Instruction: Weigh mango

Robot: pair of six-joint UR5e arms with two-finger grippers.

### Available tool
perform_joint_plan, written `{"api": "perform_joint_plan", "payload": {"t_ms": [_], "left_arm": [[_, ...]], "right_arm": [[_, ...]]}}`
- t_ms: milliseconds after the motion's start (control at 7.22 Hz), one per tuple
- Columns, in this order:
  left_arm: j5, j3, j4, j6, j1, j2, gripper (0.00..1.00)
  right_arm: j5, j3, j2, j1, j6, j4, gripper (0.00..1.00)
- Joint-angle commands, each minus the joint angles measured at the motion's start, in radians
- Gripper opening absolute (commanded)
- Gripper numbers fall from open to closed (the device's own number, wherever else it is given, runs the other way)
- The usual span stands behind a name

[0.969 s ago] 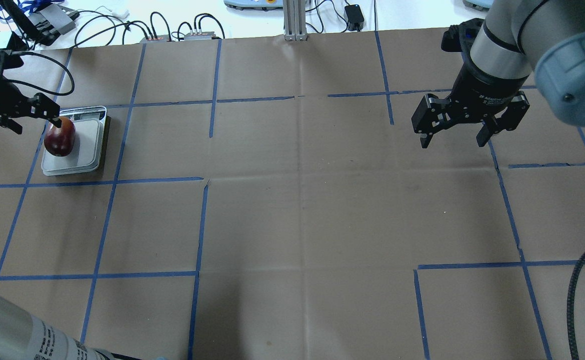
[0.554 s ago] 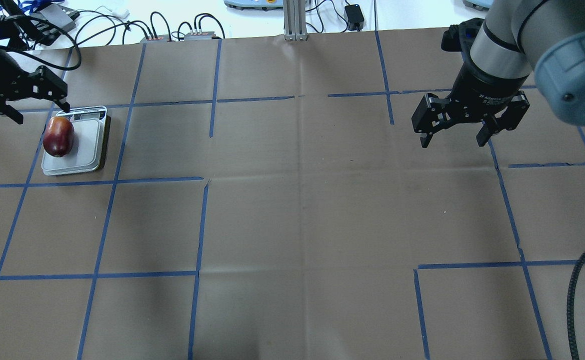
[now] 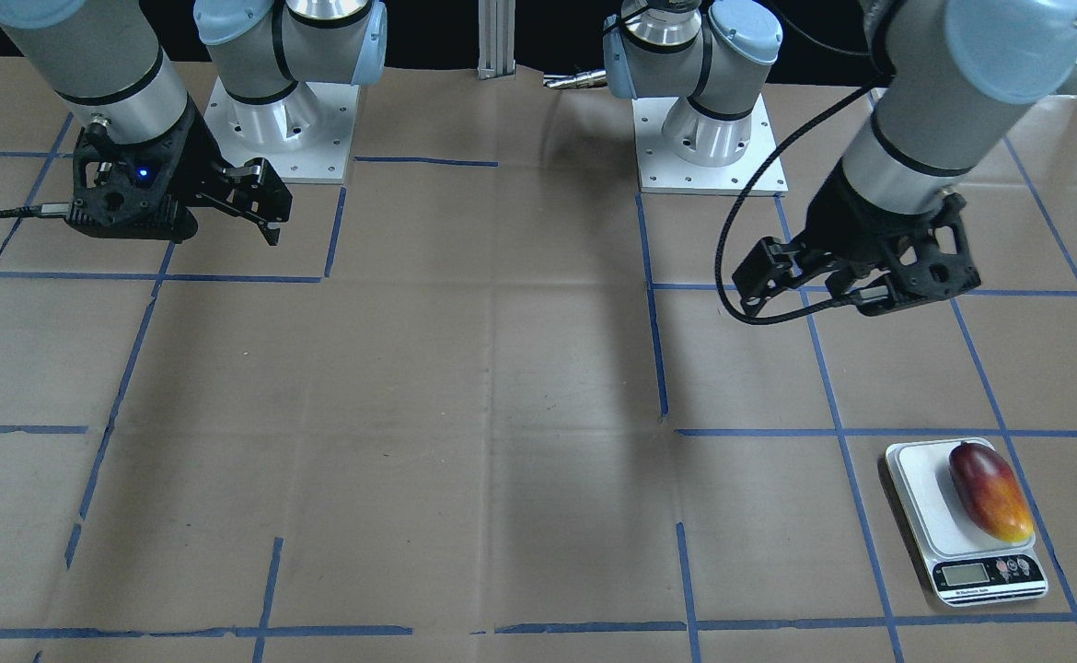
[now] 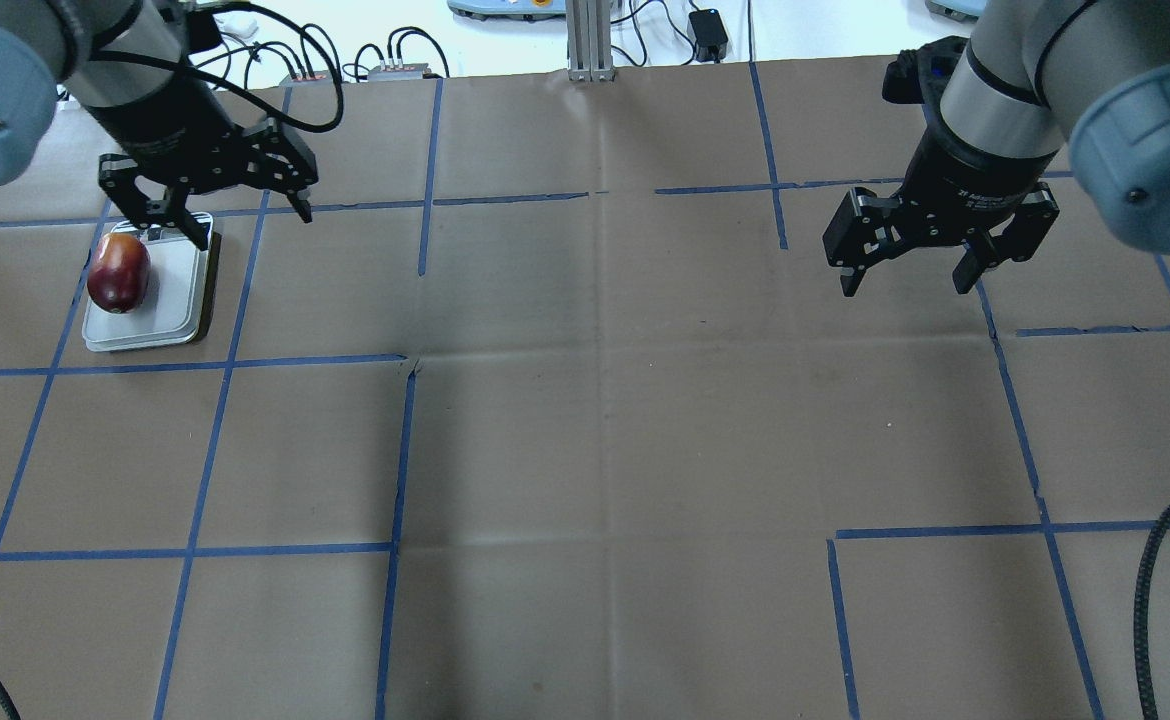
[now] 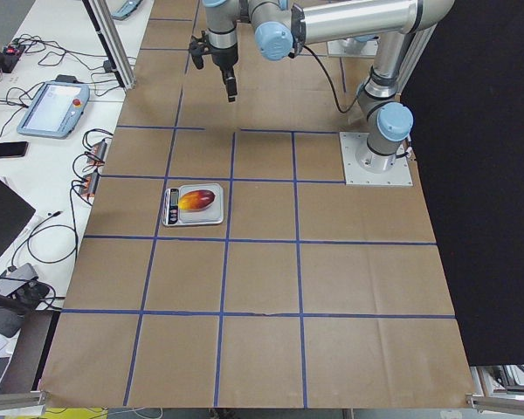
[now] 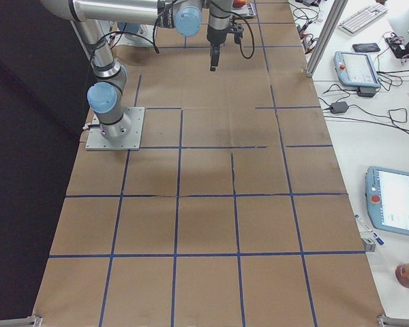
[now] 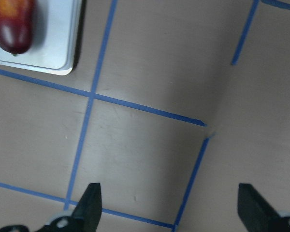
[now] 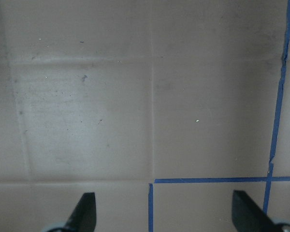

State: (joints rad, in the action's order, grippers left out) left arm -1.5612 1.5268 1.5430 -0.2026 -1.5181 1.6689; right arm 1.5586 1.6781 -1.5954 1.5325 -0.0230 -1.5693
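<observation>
The mango point(image 4: 118, 272), dark red fading to orange-yellow, lies alone on the white plate of the kitchen scale point(image 4: 167, 300) at the table's far left. It also shows in the front view point(image 3: 990, 491), the left side view point(image 5: 198, 200) and the left wrist view point(image 7: 12, 21). My left gripper point(image 4: 253, 227) is open and empty. It hangs above the table to the right of the scale and nearer to me, off the mango, and its fingertips point(image 7: 89, 195) frame bare paper. My right gripper point(image 4: 905, 287) is open and empty, raised over the far right of the table.
Brown paper with a grid of blue tape point(image 4: 405, 450) covers the table. Cables and small boxes point(image 4: 345, 60) lie past the far edge. A metal post point(image 4: 590, 40) stands at the far middle. The scale's display point(image 3: 966, 575) faces the operators' side.
My left gripper has lifted away from the mango and swung right, from the table's left edge to the right of the scale. The mango stays on the plate. The right arm has not moved.
</observation>
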Motion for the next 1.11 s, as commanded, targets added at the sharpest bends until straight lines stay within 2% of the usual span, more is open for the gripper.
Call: {"api": "perform_joint_plan", "payload": {"t_ms": [0, 277, 969], "left_arm": [[0.003, 0.001, 0.005, -0.038, -0.060, -0.017, 0.99], [-0.002, 0.030, 0.006, -0.009, -0.059, -0.043, 1.00], [-0.007, 0.032, 0.009, 0.051, -0.050, -0.046, 0.99]], "right_arm": [[0.000, 0.000, 0.000, 0.000, 0.000, 0.000, 1.00], [0.000, 0.000, 0.000, 0.000, 0.000, 0.000, 1.00], [0.000, 0.000, 0.000, 0.000, 0.000, 0.000, 1.00]]}}
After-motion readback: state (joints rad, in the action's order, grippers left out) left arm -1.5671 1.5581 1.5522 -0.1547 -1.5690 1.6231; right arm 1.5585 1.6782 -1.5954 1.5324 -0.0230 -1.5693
